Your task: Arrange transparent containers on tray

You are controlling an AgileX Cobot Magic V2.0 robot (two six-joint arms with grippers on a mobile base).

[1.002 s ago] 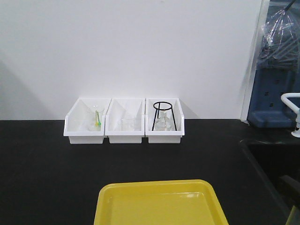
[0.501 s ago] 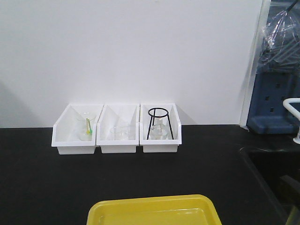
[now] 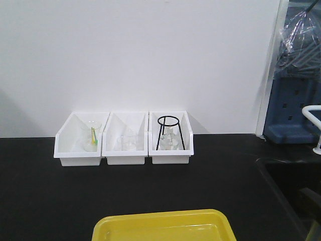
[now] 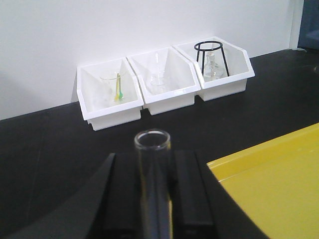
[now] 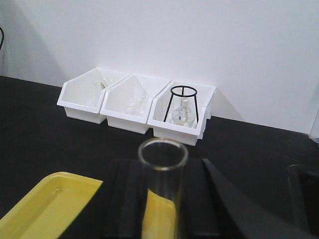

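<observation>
In the left wrist view my left gripper (image 4: 154, 162) is shut on a slim clear test tube (image 4: 152, 142), held upright with its open rim above the black fingers (image 4: 124, 189). It hangs just left of the yellow tray (image 4: 269, 179). My right gripper (image 5: 163, 172) is likewise shut on a second clear test tube (image 5: 162, 199), upright just right of the tray. The front view shows only the tray's far rim (image 3: 163, 218) at the bottom edge; only part of my right gripper appears there, at the right edge.
Three white bins (image 3: 125, 145) stand in a row against the back wall. The left bin holds a beaker with a green stick (image 3: 92, 135), the right one a black wire stand (image 3: 168, 133) over glassware. A sink (image 3: 288, 170) and a white faucet (image 3: 313, 113) lie at the right.
The front view has shifted: the bins now sit further left and lower in the picture, and less of the tray shows. Almost all of that happened before the last half second.
</observation>
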